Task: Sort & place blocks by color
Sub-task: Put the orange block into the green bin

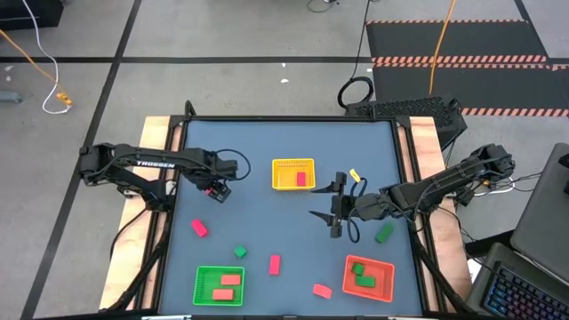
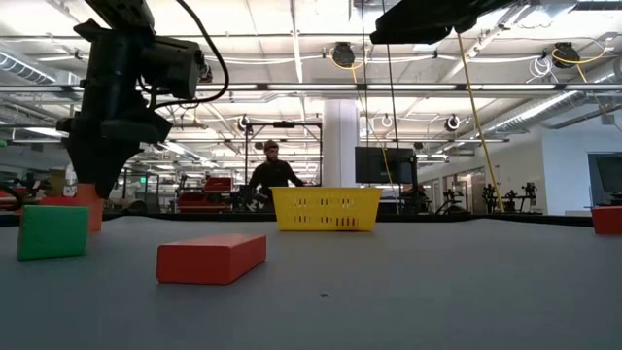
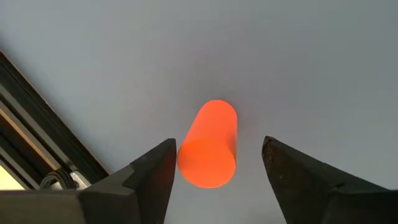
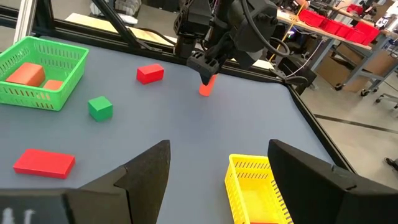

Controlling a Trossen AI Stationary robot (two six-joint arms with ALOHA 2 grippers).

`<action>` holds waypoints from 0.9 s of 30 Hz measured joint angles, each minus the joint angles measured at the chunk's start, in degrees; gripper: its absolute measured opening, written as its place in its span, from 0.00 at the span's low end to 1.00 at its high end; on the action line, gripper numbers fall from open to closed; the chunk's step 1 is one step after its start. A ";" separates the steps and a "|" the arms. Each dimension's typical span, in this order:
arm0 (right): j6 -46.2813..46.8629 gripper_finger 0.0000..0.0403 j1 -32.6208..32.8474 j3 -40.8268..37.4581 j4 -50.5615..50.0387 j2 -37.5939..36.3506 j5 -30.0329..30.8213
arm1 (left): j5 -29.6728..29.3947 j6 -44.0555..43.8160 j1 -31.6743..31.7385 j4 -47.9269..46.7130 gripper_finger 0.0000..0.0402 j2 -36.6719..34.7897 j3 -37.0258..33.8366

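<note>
Half done at best, judging from the high view: finding two salmon blocks (image 1: 224, 285) in the green basket (image 1: 197, 284), green blocks (image 1: 360, 269) in the red basket (image 1: 389, 283) and one red block (image 1: 300, 179) in the yellow basket (image 1: 276, 174), so not pairing block colour with basket colour. Counting as loose on the table (image 1: 267, 142): a pink-red block (image 1: 199, 228), a green cube (image 1: 240, 252), a red bar (image 1: 275, 263), a salmon piece (image 1: 322, 290) and another green block (image 1: 384, 233). Placing the left gripper (image 1: 219, 188) low near the table's left edge, over an orange cylinder (image 3: 208, 146). Relying on the left wrist view for what the overhead hides: fingers (image 3: 155, 171) standing apart on either side of the cylinder, straddling it, not clamping it. Reading the right gripper (image 1: 336, 213) as waiting mid-table just beside the yellow basket, jaws apart, holding nothing. Getting only from the low view a person (image 2: 273, 173) standing beyond the table.
</note>
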 joint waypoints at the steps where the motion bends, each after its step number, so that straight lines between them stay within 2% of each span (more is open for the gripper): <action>1: 0.03 0.65 0.00 0.00 0.00 0.00 0.00 | 0.00 0.02 0.00 0.00 0.59 0.00 0.00; 12: 0.17 0.65 -0.02 0.00 0.00 0.00 0.00 | 0.97 0.67 0.00 0.25 0.58 0.00 -3.06; 16: 0.20 0.65 -0.02 0.00 0.00 0.00 0.00 | 0.98 0.75 0.00 3.64 0.59 0.01 -4.52; 27: 0.20 0.65 -0.02 0.00 0.02 0.00 0.00 | 0.98 2.26 0.73 6.03 0.59 0.01 -4.63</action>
